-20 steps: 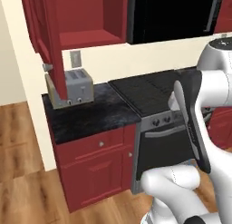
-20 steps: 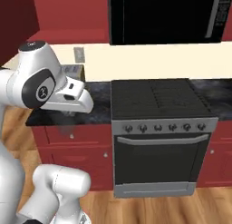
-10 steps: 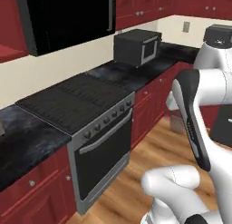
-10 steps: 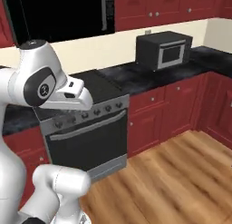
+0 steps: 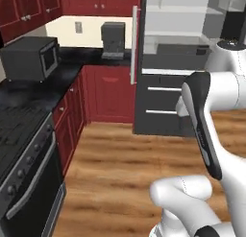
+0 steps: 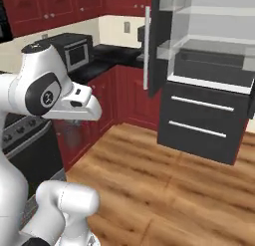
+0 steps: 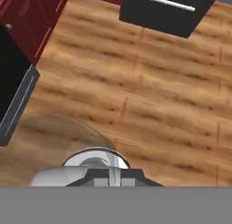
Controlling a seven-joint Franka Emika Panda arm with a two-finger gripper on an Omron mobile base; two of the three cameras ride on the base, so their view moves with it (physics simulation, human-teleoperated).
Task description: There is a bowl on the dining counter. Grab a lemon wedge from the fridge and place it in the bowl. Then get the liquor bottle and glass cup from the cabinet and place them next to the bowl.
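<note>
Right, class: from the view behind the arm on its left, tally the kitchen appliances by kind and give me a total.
microwave: 1
coffee machine: 1
oven: 1
fridge: 1
Total: 4

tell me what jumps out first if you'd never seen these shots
The tall dark grey fridge at the back stands open, its pale shelves bare to view and its door swung out left. Left of it, red base cabinets under a black countertop hold a dark microwave. Wood floor spreads below the hand.
</note>
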